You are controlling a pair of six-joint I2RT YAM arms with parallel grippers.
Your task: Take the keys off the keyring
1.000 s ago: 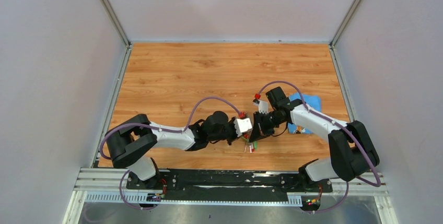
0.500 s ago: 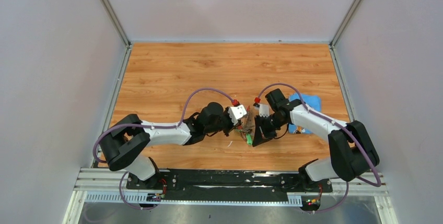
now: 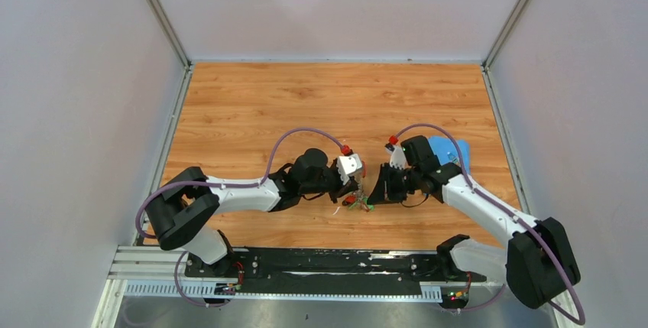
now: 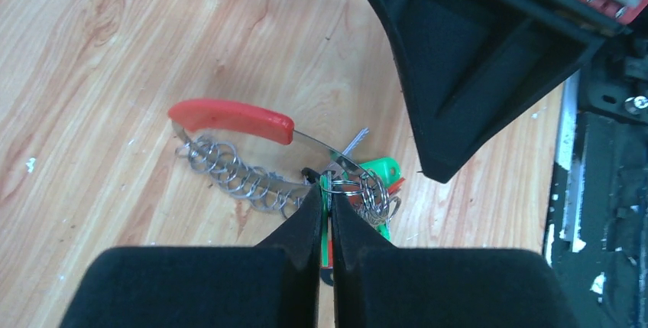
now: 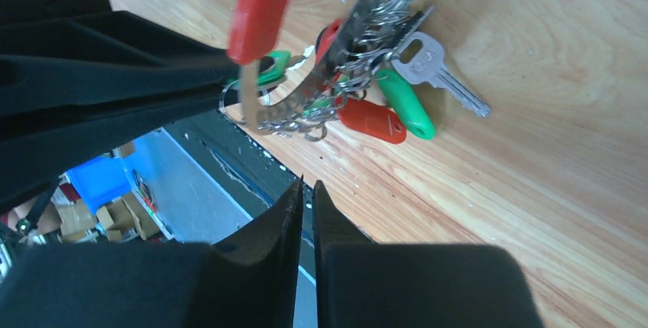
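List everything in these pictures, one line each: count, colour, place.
keyring: one, silvery with a red curved part, near middle of the table, between the grippers
keys: several, exact count unclear, silver with green or red caps, bunched at the keyring
cloth: one, blue, on the table's right side
table: one, wood-brown, fills the floor of the cell
walls: white, on three sides
cables: two, purple, one arching on each side of the keys
left gripper: one, black, shut on what seems to be a green-capped key
right gripper: one, black, fingers nearly together with nothing between them, just beside the keys
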